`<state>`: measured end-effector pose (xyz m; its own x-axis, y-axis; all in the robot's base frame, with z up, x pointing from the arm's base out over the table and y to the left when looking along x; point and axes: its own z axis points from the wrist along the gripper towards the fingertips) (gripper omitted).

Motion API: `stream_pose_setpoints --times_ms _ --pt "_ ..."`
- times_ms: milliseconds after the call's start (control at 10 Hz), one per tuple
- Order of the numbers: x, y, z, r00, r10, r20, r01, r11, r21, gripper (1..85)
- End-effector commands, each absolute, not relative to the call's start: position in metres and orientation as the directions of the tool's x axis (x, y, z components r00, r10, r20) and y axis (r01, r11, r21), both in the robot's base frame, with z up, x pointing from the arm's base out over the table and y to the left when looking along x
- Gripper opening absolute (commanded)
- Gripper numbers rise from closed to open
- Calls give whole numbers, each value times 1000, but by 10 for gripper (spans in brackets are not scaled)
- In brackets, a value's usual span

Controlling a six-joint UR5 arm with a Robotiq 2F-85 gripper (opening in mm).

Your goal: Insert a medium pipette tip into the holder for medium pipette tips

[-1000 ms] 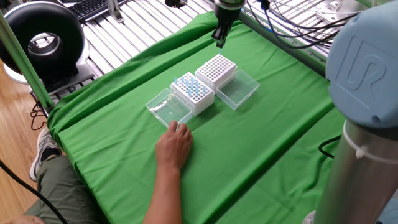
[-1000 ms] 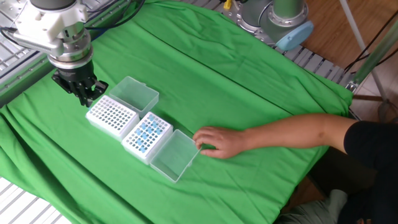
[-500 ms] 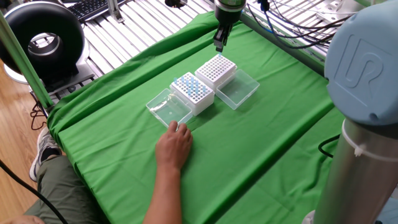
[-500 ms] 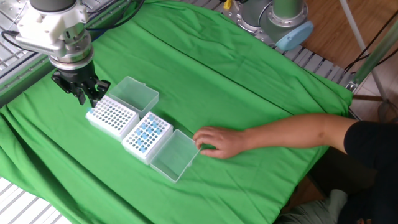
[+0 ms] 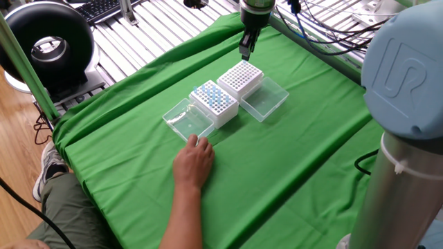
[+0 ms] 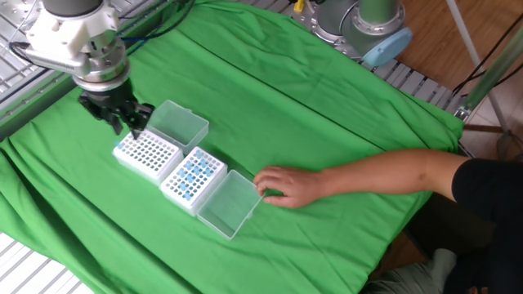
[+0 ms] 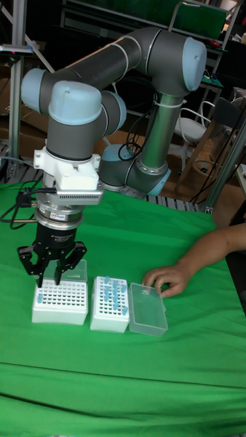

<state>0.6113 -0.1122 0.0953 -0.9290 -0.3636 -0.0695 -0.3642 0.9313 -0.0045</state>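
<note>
Shifted since the earlier frame, gripper (image 6: 129,124) now hangs over the white holder's (image 6: 147,153) far edge; its fingers are open and grip no tip.

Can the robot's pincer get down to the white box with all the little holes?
Probably yes. The pincer hangs just above the white box, whose top is open, and the person's hand rests nearby but not over it.

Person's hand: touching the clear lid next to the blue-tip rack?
Touching. The tall fixed view shows the hand with fingertips resting on the clear lid at its far edge; one fixed view agrees, no green cloth showing between them.
</note>
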Motion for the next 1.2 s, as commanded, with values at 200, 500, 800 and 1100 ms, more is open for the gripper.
stream_pose_setpoints --times_ms 200,500,800,1100 --pt "589 -40 97 -985 -173 -22 -173 985 12 343" --pt "578 -8 101 -995 -96 16 -96 995 22 317" --pt "554 -3 96 -998 -64 29 -63 998 15 293" --pt "543 3 87 -999 -51 17 -50 998 49 293"
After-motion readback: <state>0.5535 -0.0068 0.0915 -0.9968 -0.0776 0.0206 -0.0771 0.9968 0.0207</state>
